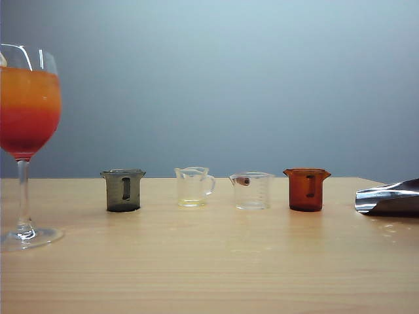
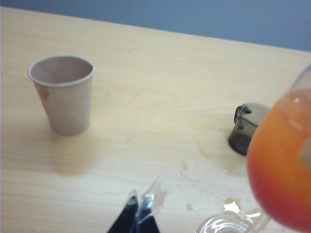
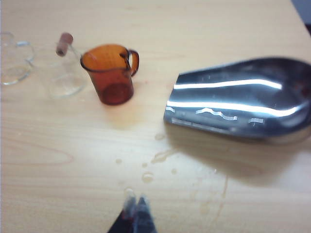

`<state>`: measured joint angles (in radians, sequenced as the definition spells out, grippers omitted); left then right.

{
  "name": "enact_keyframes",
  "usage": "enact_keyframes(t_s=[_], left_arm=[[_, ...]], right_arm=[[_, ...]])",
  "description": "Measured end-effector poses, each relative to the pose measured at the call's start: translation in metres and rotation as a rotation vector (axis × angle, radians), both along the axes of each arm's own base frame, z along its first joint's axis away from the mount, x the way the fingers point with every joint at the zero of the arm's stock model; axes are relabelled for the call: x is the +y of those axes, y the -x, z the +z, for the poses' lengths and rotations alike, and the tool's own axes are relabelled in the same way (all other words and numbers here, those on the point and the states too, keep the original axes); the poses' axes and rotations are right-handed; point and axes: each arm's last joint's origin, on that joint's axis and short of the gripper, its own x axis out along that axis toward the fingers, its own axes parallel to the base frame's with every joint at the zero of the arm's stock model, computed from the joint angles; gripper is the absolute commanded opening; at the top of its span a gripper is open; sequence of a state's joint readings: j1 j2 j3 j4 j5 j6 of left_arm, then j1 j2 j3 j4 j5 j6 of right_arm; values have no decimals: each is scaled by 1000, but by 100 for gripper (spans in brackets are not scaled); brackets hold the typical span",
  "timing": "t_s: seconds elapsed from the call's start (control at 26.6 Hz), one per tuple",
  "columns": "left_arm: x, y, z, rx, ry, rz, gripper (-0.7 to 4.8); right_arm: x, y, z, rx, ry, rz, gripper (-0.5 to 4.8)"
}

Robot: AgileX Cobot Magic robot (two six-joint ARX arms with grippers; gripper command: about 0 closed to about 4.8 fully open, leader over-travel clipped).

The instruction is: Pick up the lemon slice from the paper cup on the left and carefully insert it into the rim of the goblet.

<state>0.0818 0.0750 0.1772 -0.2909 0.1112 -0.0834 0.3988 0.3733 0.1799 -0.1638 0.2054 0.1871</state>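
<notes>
Beside shut left jaws (image 2: 140, 204), goblet (image 2: 284, 170); right jaws (image 3: 136, 204) shut.

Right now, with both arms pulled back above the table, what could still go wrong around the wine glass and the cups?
1. The goblet is tall and nearly full; a knock to its stem could tip it.
2. Wet patches on the table near the goblet's foot might let it slide.
3. The shut left gripper hangs near the foot; the paper cup looks light and easily toppled. The shut right gripper sits over droplets beside the metal scoop.
</notes>
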Motion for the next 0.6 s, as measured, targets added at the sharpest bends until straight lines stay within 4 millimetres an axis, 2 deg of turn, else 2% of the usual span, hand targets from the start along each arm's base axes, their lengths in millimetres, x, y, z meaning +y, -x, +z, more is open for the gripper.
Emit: enact_keyframes(t_s=[0.3, 0.6], left_arm=[[0, -5, -20, 32, 3, 0, -6], [1, -8, -40, 73, 0, 27, -6]], right_arm=[[3, 2, -23, 69, -45, 98, -5], [3, 4, -35, 102, -61, 118, -5]])
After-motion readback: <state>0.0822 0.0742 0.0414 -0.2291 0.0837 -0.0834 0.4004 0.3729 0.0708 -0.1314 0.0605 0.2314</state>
